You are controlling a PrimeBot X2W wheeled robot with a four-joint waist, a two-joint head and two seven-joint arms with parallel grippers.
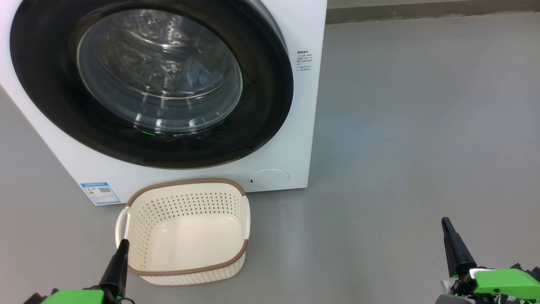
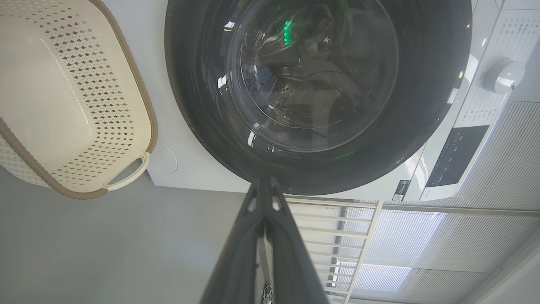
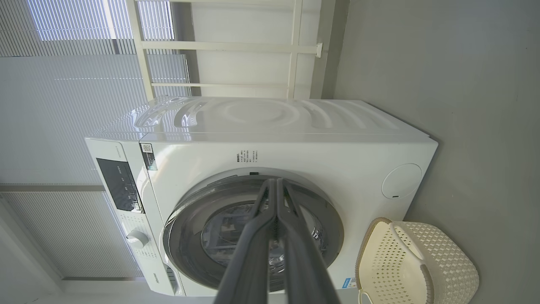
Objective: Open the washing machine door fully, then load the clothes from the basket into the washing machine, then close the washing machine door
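Where the washing machine door point(image 1: 265, 105) is sitting: shut flush on the white washing machine point(image 1: 301, 139), black rim nearly reaching the cabinet's right edge.
Clothes point(image 1: 198, 74): showing blue through the glass, lying inside the drum.
Basket point(image 1: 141, 219): standing just near of the cabinet's bottom edge, bare bottom showing.
Left gripper point(image 1: 123, 244): fingers pressing together, tip lying at the basket's near left corner.
Right gripper point(image 1: 446, 223): fingers pressing together, hanging well right.
Floor point(image 1: 400, 147): stretching grey, right and far.

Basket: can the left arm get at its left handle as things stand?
Probably yes. The left gripper sits close by the left handle of the basket, with nothing between them in the head view. Its jaws are shut, so they would have to open first.
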